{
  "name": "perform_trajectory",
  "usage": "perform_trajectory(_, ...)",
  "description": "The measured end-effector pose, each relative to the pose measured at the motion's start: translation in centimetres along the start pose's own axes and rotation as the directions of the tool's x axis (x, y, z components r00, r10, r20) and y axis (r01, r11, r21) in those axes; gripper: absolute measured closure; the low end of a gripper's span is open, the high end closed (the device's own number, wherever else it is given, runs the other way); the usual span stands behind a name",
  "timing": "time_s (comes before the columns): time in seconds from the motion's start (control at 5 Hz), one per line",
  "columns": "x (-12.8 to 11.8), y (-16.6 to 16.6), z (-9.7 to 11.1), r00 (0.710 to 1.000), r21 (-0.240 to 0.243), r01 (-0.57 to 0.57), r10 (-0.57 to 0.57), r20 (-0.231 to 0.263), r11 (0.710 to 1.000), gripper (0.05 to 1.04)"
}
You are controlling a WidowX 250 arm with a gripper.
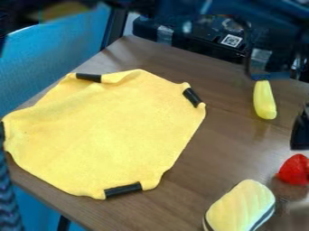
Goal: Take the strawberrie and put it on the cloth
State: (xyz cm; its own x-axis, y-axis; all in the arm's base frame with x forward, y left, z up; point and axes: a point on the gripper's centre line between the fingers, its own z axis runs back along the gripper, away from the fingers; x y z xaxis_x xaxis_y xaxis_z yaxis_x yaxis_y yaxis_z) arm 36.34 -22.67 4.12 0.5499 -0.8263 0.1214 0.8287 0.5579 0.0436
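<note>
Camera view, from the left: a blue surface (54,56) stands beside and beyond the worktop (199,167), which is brown with a wood grain. At the lower left edge is a strip of dark, patterned material (13,198). The yellow cloth (109,131) lies spread over the left and middle of the worktop, its rim wavy and a little rumpled, with black strips (123,190) at several places along it. Behind the worktop sits dark equipment (199,38) with a patterned white label (231,40). Right of the cloth, near the bottom edge, lies a plump cream-yellow toy (241,207) with a dark band along its lower side. Farther back and to the right is a slim yellow toy (264,101). The red strawberry (294,170) rests on the worktop near the right edge, well apart from the cloth. Just beyond it, the black gripper (300,131) shows partly at the right edge; how far open it is, or whether it has hold of anything, I cannot tell.
</note>
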Motion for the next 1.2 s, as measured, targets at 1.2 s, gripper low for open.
perform_trajectory(1.2,-7.9,5.0,7.1,0.988,-0.027,-0.144,0.145,0.043,0.989,0.298)
